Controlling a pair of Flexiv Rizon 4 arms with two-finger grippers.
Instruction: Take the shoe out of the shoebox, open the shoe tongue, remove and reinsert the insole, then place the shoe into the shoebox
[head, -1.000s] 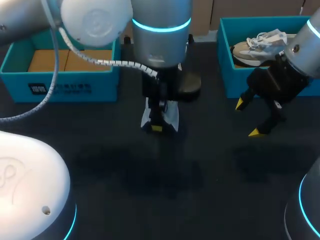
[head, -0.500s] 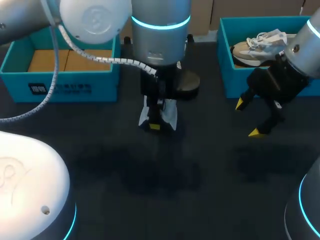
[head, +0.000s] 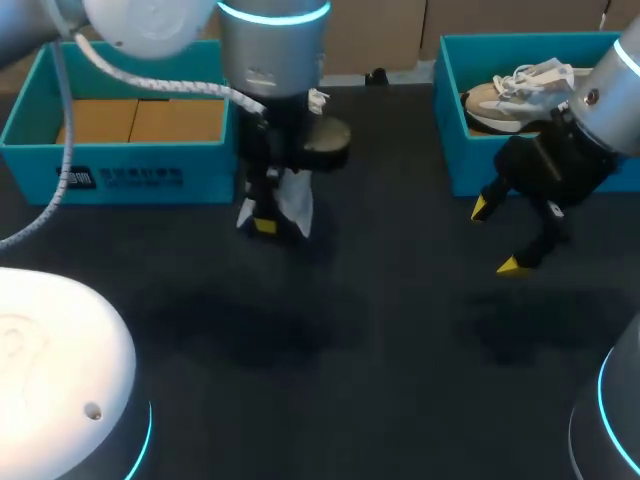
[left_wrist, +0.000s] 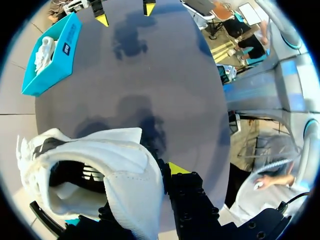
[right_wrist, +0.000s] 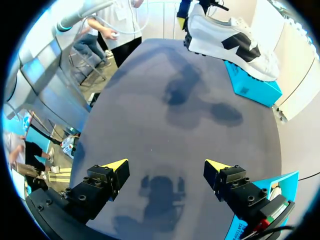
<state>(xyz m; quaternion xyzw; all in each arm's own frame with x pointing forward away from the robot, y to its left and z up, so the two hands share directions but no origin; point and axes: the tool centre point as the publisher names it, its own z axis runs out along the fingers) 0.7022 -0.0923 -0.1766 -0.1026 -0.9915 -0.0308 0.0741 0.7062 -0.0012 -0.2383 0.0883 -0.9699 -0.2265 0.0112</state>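
Observation:
My left gripper (head: 263, 224) is shut on the heel end of a white shoe (head: 296, 203) and holds it above the table, just in front of the left teal shoebox (head: 120, 178). In the left wrist view the shoe (left_wrist: 100, 170) fills the space at my gripper (left_wrist: 161, 172), its opening showing and one yellow tip beside its heel. The right wrist view shows the same shoe (right_wrist: 232, 44) in the air with a black side mark. My right gripper (head: 496, 237) hangs open and empty in front of the right teal box (head: 452, 160).
A second, light-coloured shoe (head: 510, 95) lies in the right teal box. The left shoebox holds only brown cardboard (head: 140, 120). Dark tabletop (head: 330, 340) stretches between and in front of the two arms.
My left arm has carried the shoe to the left and a little back, closer to the left shoebox. The right arm has kept still.

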